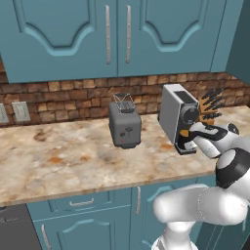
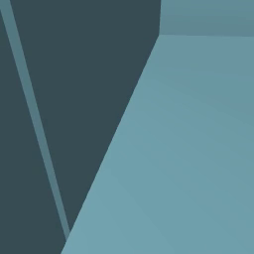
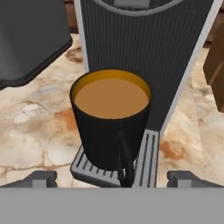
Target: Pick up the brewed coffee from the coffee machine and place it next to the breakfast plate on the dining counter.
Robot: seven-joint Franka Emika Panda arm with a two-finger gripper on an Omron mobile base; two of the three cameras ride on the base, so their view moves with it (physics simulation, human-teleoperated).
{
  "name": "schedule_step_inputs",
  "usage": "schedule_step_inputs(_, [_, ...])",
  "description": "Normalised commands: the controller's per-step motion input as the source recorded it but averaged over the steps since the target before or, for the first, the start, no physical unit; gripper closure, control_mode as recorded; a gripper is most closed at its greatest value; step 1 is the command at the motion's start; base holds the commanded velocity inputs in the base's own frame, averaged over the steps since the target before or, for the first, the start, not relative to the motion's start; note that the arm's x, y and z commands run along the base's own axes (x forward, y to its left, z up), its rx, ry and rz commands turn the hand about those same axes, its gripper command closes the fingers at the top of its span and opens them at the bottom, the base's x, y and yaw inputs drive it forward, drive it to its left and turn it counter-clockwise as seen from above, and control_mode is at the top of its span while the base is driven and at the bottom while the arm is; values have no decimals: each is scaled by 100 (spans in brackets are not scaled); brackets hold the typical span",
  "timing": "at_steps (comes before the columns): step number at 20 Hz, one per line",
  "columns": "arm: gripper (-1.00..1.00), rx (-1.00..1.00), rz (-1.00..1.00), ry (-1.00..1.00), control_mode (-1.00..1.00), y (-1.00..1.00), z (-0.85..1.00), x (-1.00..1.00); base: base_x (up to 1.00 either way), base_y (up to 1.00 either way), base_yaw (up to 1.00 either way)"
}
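So the biggest thing here is the marble surface (image 1: 73, 156), a beige worktop with brown blotches sitting on teal cabinets (image 1: 88, 215), with a brick backsplash (image 1: 73, 95) behind it and more teal cabinet doors (image 1: 117, 34) above. Toward the right of that surface stands the coffee machine (image 1: 173, 114), tall and silver-grey with a dark front, and the dark grey toaster (image 1: 125, 124) sits to its left, clearly apart from it. A knife block (image 1: 209, 108) with dark handles pokes up just behind the machine on the right. The white arm (image 1: 215, 195) comes up from the lower right and reaches to the machine's front. In the hand view the brewed coffee (image 3: 111, 122), a small black mug full of light brown liquid, sits upright on the machine's ribbed drip tray (image 3: 146, 162), right against the dark front panel, with its handle (image 3: 124, 162) pointing toward the camera. The gripper (image 3: 111, 179) has its fingers (image 3: 41, 178) spread wide apart, one tip on each side of the mug and low down, not touching it.
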Motion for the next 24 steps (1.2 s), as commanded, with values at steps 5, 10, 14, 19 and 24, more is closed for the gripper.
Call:
schedule_step_inputs(5, [-100, 0, 8, 0, -100, 0, -16, 20, 0, 0, 0])
schedule_step_inputs(10, [-100, 0, 6, 0, -100, 0, -14, 21, 0, 0, 0])
schedule_step_inputs(14, [-100, 0, 5, 0, -100, 0, -15, 23, 0, 0, 0])
schedule_step_inputs(19, [100, 0, 6, 0, -100, 0, -19, 20, 0, 0, 0])
schedule_step_inputs(24, [100, -2, 5, -3, -100, 15, -3, -23, 0, 0, 0])
